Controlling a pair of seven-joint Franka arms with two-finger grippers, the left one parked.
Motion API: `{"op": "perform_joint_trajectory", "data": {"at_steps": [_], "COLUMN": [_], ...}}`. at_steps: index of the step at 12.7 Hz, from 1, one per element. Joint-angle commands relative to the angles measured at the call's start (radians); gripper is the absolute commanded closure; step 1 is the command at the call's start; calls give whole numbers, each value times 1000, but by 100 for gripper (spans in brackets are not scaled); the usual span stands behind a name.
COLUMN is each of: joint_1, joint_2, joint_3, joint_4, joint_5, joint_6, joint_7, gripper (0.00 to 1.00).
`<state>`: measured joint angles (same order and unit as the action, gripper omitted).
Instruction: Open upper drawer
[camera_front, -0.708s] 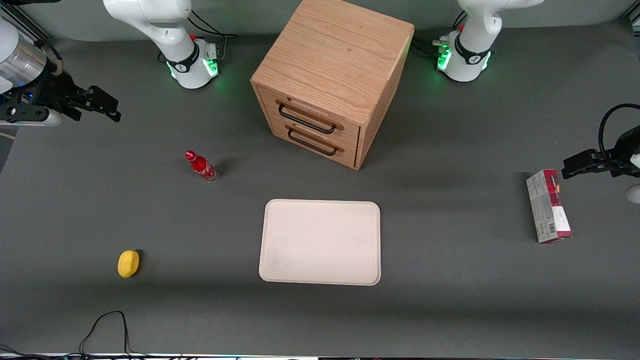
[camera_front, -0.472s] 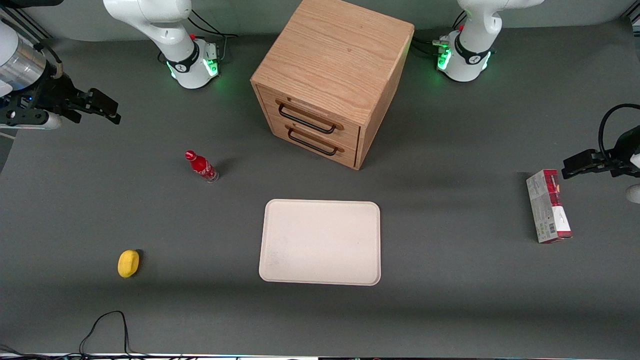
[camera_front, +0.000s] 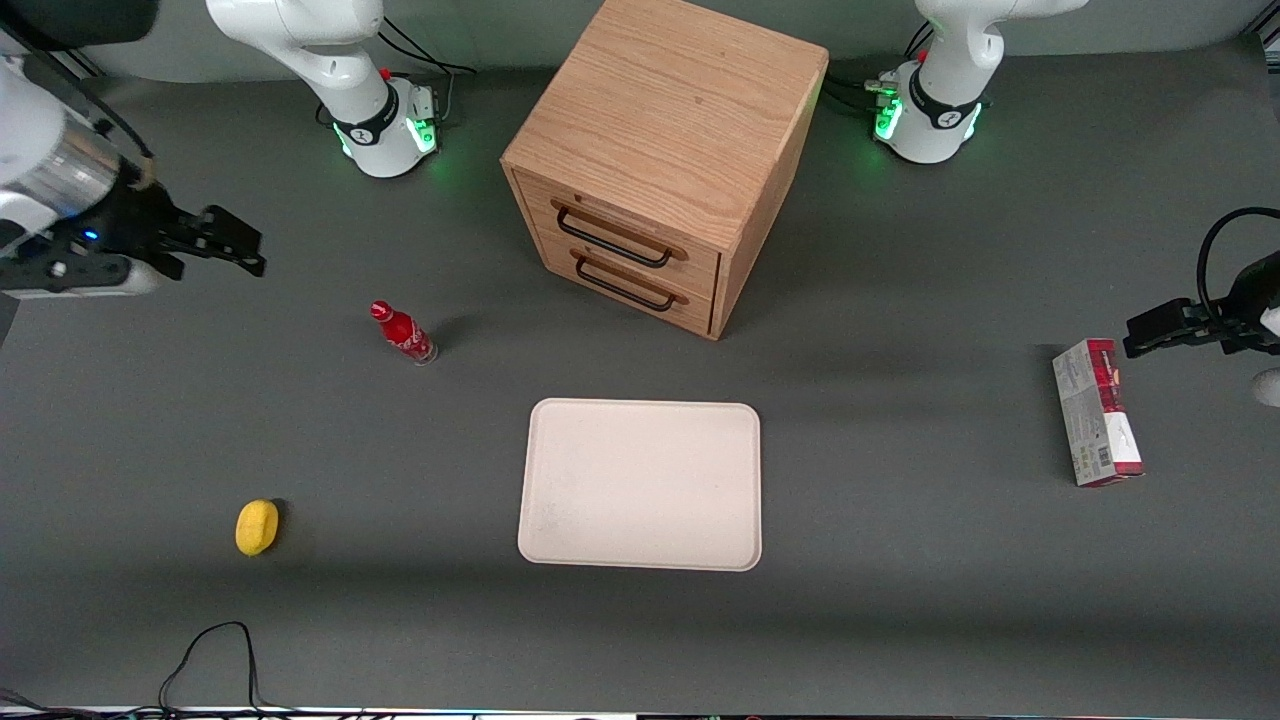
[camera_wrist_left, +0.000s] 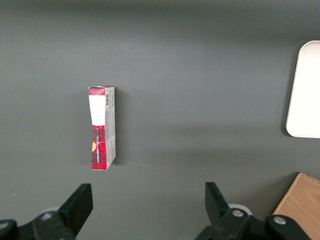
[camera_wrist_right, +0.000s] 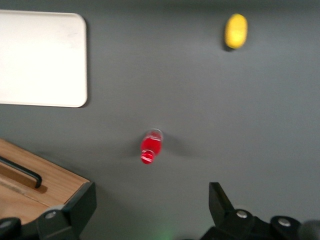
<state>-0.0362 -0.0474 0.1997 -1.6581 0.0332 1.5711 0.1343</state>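
The oak cabinet (camera_front: 668, 130) stands at the middle of the table, farther from the front camera than the tray. Its upper drawer (camera_front: 626, 230) is shut, with a thin black wire bar handle (camera_front: 612, 238) across its light wood front. The identical lower drawer (camera_front: 628, 281) sits under it, also shut. My right gripper (camera_front: 248, 252) hangs open and empty above the table at the working arm's end, well apart from the cabinet. In the right wrist view the gripper (camera_wrist_right: 152, 202) is open over bare mat, with a cabinet corner (camera_wrist_right: 35, 187) and a handle end beside one finger.
A red bottle (camera_front: 403, 333) stands upright between the gripper and the cabinet, also in the right wrist view (camera_wrist_right: 150, 145). A white tray (camera_front: 641, 484) lies in front of the cabinet. A yellow lemon (camera_front: 256, 526) lies nearer the camera. A red-and-white carton (camera_front: 1096, 411) lies at the parked arm's end.
My right gripper has moved slightly nearer the front camera, staying open. Nothing else has moved.
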Motion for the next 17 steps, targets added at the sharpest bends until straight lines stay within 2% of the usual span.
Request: {"op": "perform_joint_trajectory", "data": {"at_steps": [1,5,7,8,10,11,14,17], "joint_1": [9,10,10,10,9,6,10,35], "joint_2": [78,170,202,216,288,358,458,507], "joint_3": [88,280,374,417,508,545,552,558], "joint_4": [92,204,239,248,261,306,327,279], "joint_5": [16,16,-27,-27,-18,14,231,237], "joint_6": [-16,-19,-17,-17,-14,-20,-23,1], "joint_7": [-19,-113,-293,-345,-361,-401,-459,-461], "gripper": [0,0,0,0,0,0,0,0]}}
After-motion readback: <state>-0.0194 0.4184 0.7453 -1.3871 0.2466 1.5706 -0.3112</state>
